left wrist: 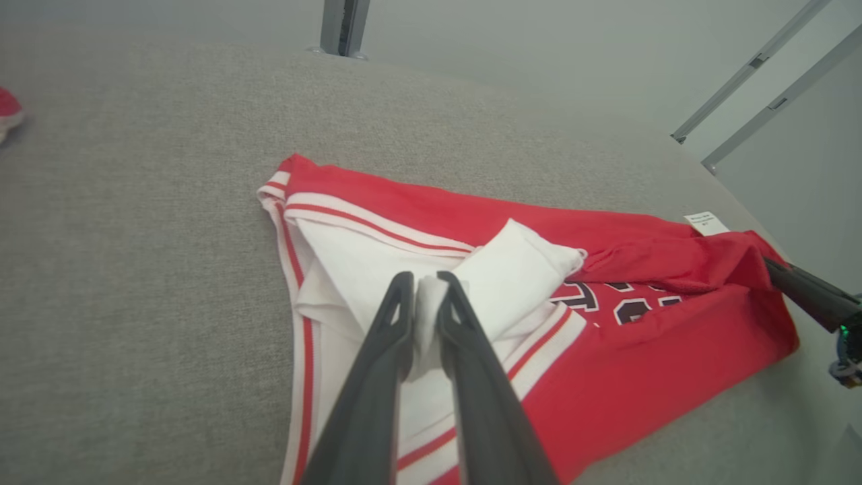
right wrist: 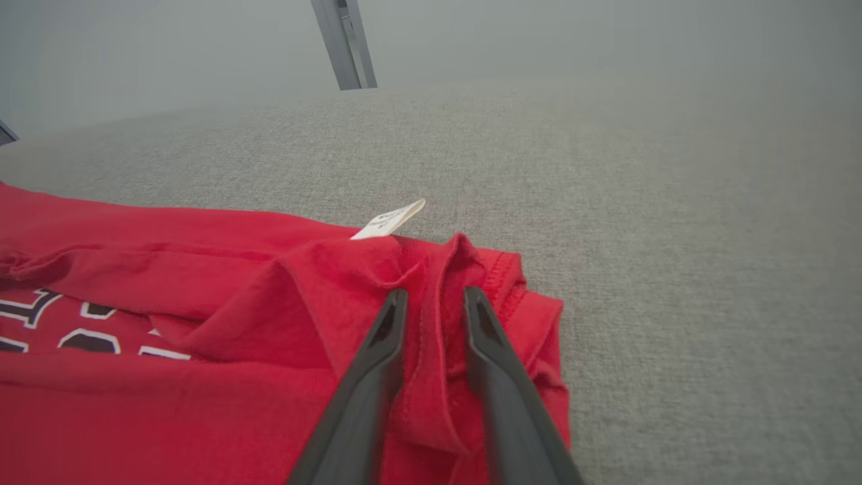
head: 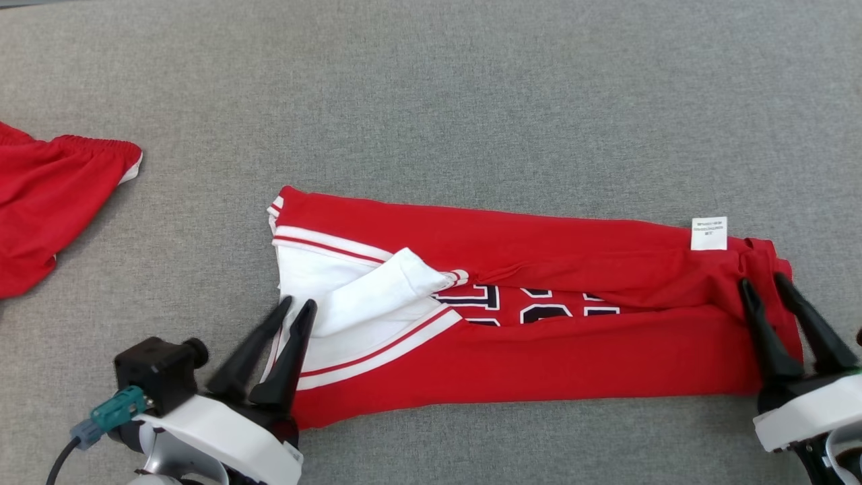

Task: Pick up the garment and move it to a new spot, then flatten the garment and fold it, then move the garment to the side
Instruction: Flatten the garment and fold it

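Tabletop (head: 471, 87) is bearing the garment (head: 539, 350); left claw (head: 300, 302) is pinching its nine-o'clock end, right claw (head: 761, 280) straddling the three-o'clock end, grip unclear; snags risk unfolding.

My left gripper (head: 300, 303) ends in two long, matte black fingers (head: 248, 357). They taper from broad bases to narrow, rounded tips, and each has a shallow recess on its inner face near the tip. They grow from a smooth white shell (head: 215, 434) with rounded edges. A boxy black camera module (head: 156, 369) with a small round knob is fixed to that shell's side. A teal plug (head: 120, 409) with a blue-grey collar leads a dark cable (head: 60, 461) out of it. My right gripper (head: 761, 280) has the same black tapered fingers on a matching white housing (head: 805, 412), with a tiny green light (left wrist: 842, 329) near the base.
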Controlling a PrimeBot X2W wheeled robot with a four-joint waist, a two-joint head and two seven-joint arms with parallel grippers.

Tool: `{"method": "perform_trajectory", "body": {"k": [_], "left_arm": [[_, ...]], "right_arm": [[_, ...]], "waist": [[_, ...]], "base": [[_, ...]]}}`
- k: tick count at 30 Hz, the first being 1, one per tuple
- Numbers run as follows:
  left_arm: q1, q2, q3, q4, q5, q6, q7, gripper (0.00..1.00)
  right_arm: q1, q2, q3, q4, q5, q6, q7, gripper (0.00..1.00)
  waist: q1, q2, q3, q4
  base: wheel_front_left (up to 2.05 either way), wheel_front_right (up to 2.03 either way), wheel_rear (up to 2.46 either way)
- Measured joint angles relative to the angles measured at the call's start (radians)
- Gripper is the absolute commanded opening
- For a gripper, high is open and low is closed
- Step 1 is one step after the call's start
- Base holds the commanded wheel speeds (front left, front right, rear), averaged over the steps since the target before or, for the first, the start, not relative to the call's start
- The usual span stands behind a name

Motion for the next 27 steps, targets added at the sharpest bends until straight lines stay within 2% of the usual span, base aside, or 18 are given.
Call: {"method": "perform_trajectory", "body": {"k": [6,9,13,16,19,25,27], "left_arm": [[0.006,-0.016,0.04,0.062,-0.001,0.008,-0.07,1.0],[0.01,-0.022,0.079,0.064,0.018,0.038,-0.127,1.0],[0.001,-0.032,0.117,0.052,0.054,0.074,-0.19,1.0],[-0.01,-0.035,0.147,0.042,0.101,0.112,-0.231,1.0],[-0.033,-0.047,0.165,0.037,0.153,0.137,-0.257,1.0],[-0.047,-0.089,0.201,0.064,0.229,0.135,-0.275,1.0],[-0.035,-0.097,0.222,0.103,0.258,0.109,-0.277,1.0]], "right_arm": [[0.062,0.062,-0.06,-0.01,0.023,0.0,-0.046,1.0],[0.074,0.109,-0.114,-0.049,0.012,0.0,-0.072,1.0],[0.07,0.194,-0.211,-0.095,-0.06,0.0,-0.086,1.0],[0.055,0.25,-0.244,-0.141,-0.119,0.0,-0.087,1.0],[0.043,0.277,-0.25,-0.176,-0.169,0.0,-0.078,1.0],[0.041,0.3,-0.244,-0.201,-0.238,0.0,-0.052,1.0],[0.043,0.305,-0.237,-0.181,-0.246,0.0,-0.045,1.0]], "waist": [[0.0,0.0,-0.029,-0.008],[0.0,0.0,-0.046,-0.018],[0.0,0.0,-0.065,-0.034],[0.0,0.0,-0.081,-0.041],[0.0,0.0,-0.098,-0.043],[0.0,0.0,-0.133,-0.041],[0.0,0.0,-0.153,-0.042]], "base": [[0.0,0.0,0.0],[0.0,0.0,0.0],[0.0,0.0,0.0],[0.0,0.0,0.0],[0.0,0.0,0.0],[0.0,0.0,0.0],[0.0,0.0,0.0]]}}
